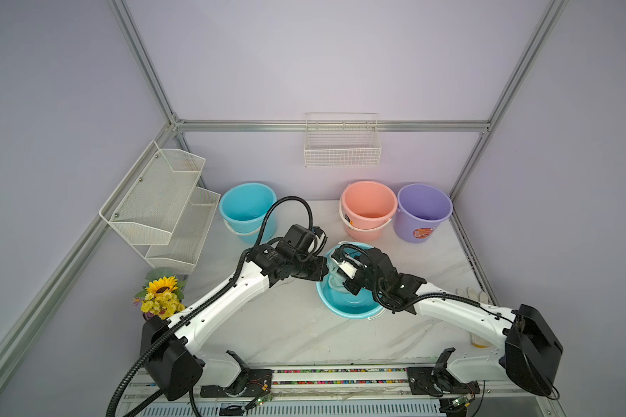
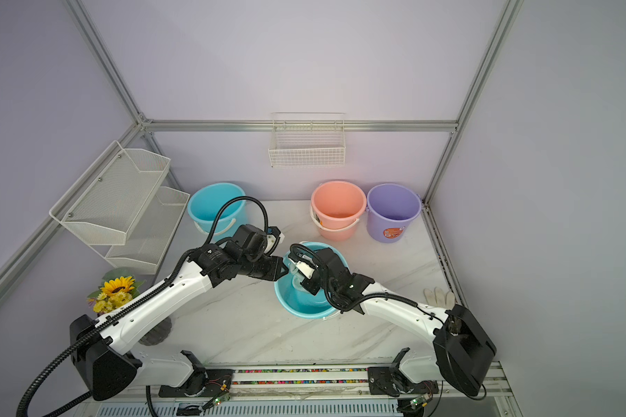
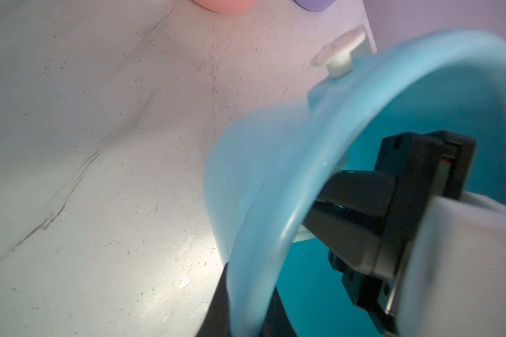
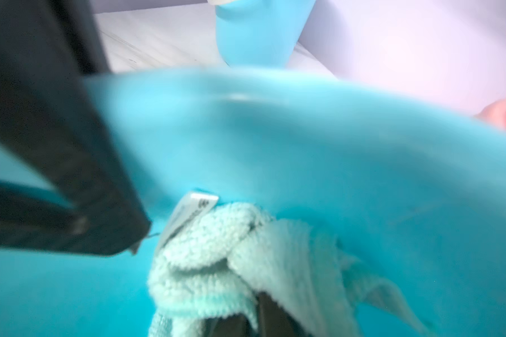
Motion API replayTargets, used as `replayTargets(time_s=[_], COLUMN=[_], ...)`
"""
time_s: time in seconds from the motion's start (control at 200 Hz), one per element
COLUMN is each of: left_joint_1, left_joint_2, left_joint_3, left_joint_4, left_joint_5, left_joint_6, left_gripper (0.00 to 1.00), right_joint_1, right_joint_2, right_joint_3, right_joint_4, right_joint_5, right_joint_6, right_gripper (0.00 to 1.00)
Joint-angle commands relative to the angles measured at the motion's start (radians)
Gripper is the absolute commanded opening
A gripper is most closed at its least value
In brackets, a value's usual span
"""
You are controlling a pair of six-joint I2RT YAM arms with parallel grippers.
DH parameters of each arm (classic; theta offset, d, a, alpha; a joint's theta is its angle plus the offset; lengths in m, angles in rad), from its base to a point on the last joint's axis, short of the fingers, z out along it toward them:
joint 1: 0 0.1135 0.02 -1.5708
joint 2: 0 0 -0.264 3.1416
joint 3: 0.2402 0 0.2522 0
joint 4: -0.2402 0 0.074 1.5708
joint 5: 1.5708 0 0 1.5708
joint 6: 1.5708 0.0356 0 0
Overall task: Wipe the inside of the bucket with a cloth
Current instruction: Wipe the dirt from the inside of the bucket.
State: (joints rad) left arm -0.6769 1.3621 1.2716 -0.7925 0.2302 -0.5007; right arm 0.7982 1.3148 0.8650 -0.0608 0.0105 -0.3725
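So we're mid-wipe here, I'd say. The bucket (image 1: pixel 342 307) is sitting with its mouth facing up. The left claw (image 1: pixel 324 270) is pinching the bucket's rim, one finger inside and one outside, jaws together on the plastic, so it's doing the holding job.

The right claw (image 4: pixel 246 321) is reaching down inside the bucket and is clamping a bunched-up wad of the cloth (image 4: pixel 216 256). The cloth is pressing against the inner wall, just beside the spot where the left claw is gripping the rim, with its tag (image 4: pixel 187 216) touching the wall.

So grabbing the cloth and getting it into the bucket are looking done. The wiping is what's going on now. I can't tell how much of the inside is already covered, since there's no dirt or wet trail showing. My guess is that the bottom and the wall opposite the left claw are waiting for a pass.

A glove (image 1: pixel 472 294) is lying well apart from the bucket, not involved.
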Motion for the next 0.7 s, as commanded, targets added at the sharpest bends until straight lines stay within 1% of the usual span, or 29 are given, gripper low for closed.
replayTargets(time_s=[0.0, 0.11, 0.25, 0.35, 0.41, 0.47, 0.695], left_joint_1=[-0.014, -0.013, -0.014, -0.015, -0.015, -0.016, -0.018], left_joint_2=[-0.04, -0.041, -0.041, -0.042, -0.043, -0.045, -0.049], left_joint_3=[0.026, 0.026, 0.026, 0.025, 0.023, 0.022, 0.02], left_joint_4=[0.052, 0.052, 0.052, 0.052, 0.052, 0.052, 0.052], left_joint_5=[0.076, 0.088, 0.098, 0.102, 0.102, 0.101, 0.093], left_joint_6=[0.028, 0.028, 0.027, 0.024, 0.022, 0.022, 0.022], left_gripper=[0.0, 0.0, 0.0, 0.0, 0.0, 0.0, 0.0], right_joint_1=[-0.004, -0.004, -0.004, -0.004, -0.003, -0.004, -0.001], right_joint_2=[-0.054, -0.069, -0.057, -0.046, -0.031, -0.02, -0.043], right_joint_3=[0.033, 0.065, 0.122, 0.151, 0.171, 0.202, 0.251], right_joint_4=[-0.006, -0.013, -0.046, -0.046, -0.044, -0.08, -0.274], right_joint_5=[0.013, 0.018, -0.049, -0.063, -0.017, 0.033, 0.316], right_joint_6=[-0.26, -0.455, -0.697, -0.822, -0.856, -0.856, -0.857], right_gripper=[0.0, 0.0, 0.0, 0.0, 0.0, 0.0, 0.0])
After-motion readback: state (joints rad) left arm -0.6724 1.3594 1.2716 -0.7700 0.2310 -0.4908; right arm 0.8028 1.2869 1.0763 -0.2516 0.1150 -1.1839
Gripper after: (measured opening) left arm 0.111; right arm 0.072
